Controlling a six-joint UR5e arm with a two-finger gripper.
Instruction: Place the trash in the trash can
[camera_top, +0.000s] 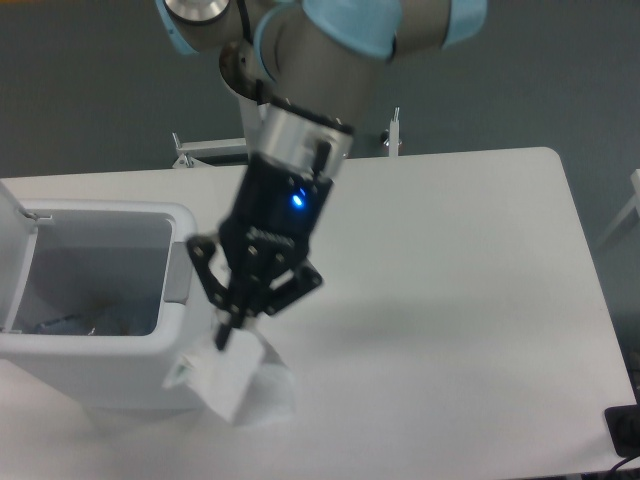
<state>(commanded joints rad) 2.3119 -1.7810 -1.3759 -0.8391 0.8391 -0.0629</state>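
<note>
Pincer (228, 335) clamped on wrapper (225, 380) beside open trash can (120, 375) (bottle (65, 323) inside)

A white, smooth rectangular counter (470, 300) with a rounded far corner fills the view under even light. Behind it lies a dark grey floor (90, 90). A small black object (625, 432) sits at the lower right edge.
</note>
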